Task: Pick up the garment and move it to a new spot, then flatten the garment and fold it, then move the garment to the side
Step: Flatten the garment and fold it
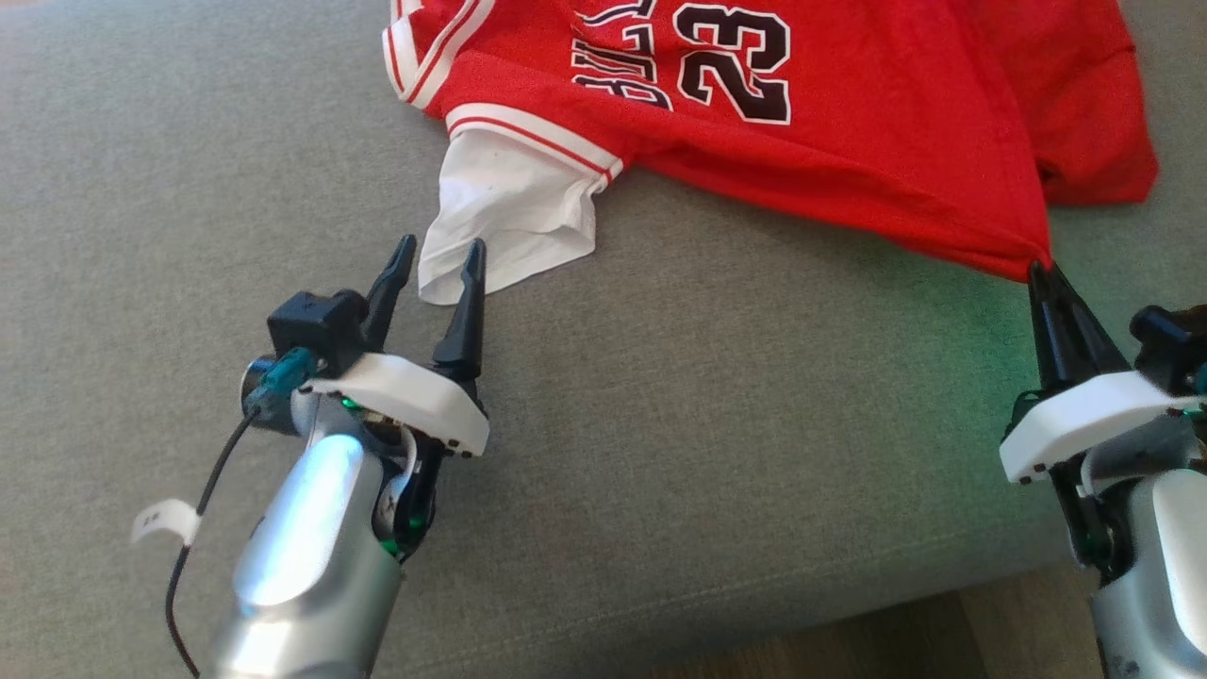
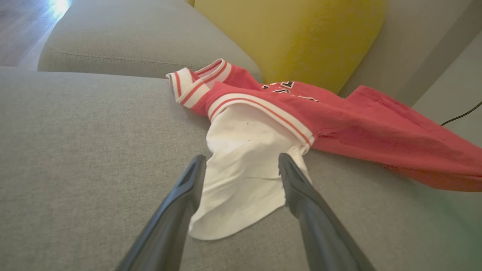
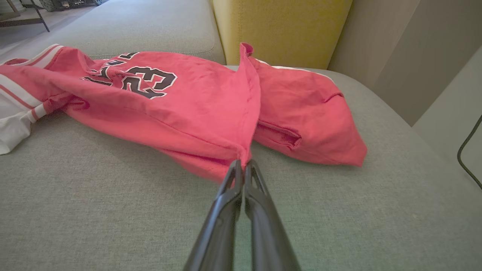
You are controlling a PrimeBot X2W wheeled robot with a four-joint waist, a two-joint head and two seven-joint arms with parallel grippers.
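Left pincer [image 1: 443, 247] spread, fingertips flanking the garment's [image 1: 849, 141] white sleeve [image 1: 509, 217], right pincer [image 1: 1039, 273] pressed together, pinching the garment's red hem corner, both forearms angled toward the garment over the grey sofa [image 1: 707, 405]

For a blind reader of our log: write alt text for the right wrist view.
The right gripper is shut on a fold of the red jersey, number 23, which lies rumpled on a grey couch. A yellow cushion stands behind it.
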